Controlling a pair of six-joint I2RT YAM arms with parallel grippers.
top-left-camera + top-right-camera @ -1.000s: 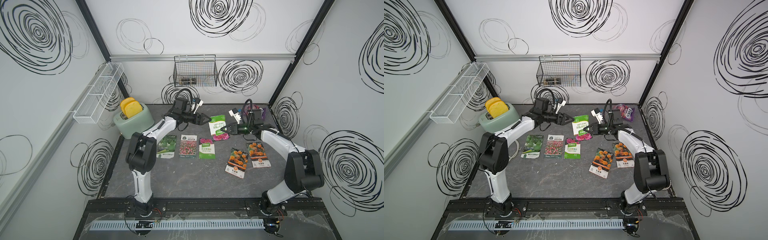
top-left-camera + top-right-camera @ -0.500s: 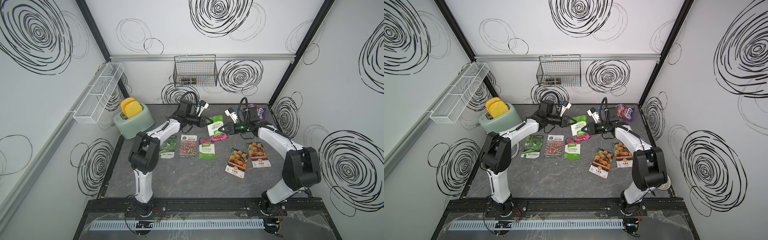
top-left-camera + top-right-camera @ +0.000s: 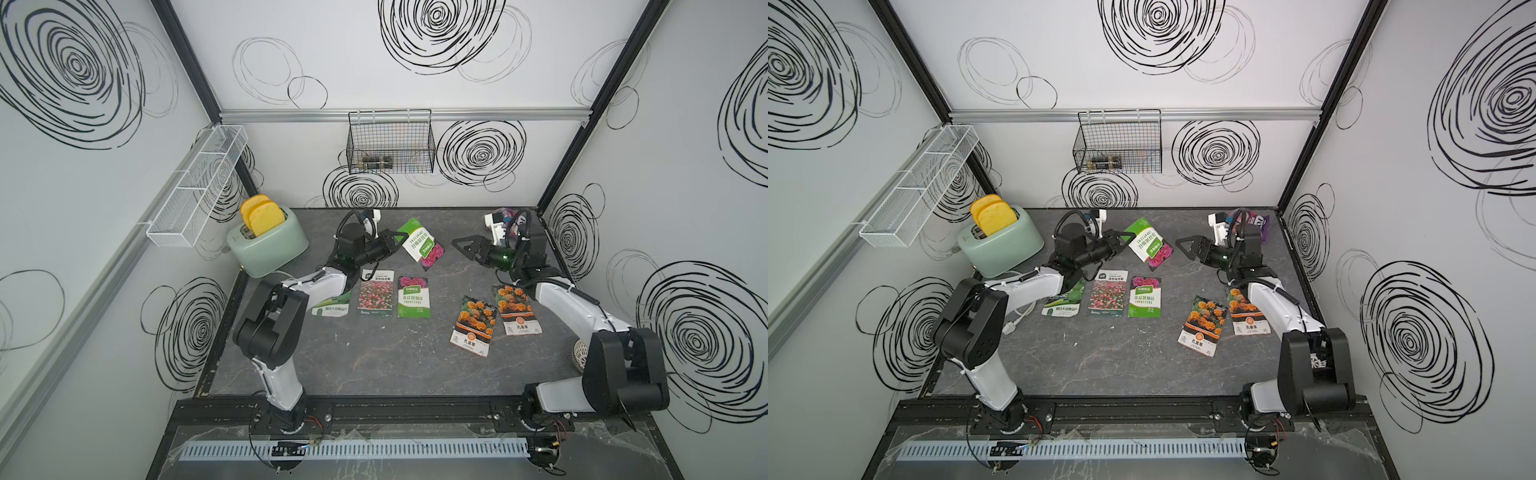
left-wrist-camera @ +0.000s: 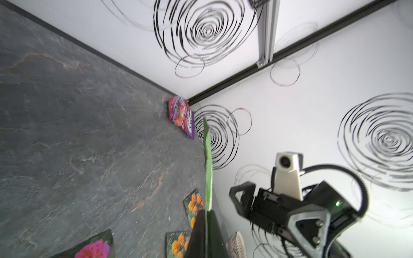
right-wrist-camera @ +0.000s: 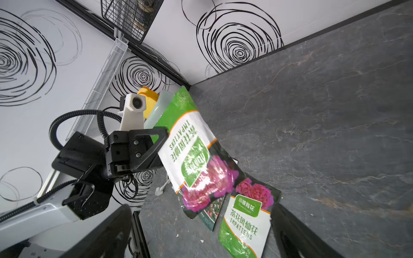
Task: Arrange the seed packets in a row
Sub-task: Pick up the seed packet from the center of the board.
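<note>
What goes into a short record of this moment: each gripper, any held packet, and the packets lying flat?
left gripper: shut on the lifted packet, above the table
right gripper: open, apart from it
in a row: dark green packet, red-pink packet, green impatiens packet
to the side: near marigold packet, tilted; far marigold packet

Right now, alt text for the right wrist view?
The left gripper pinches a green impatiens packet by its edge, holding it tilted above the dark table. A matching packet lies flat below it.
</note>
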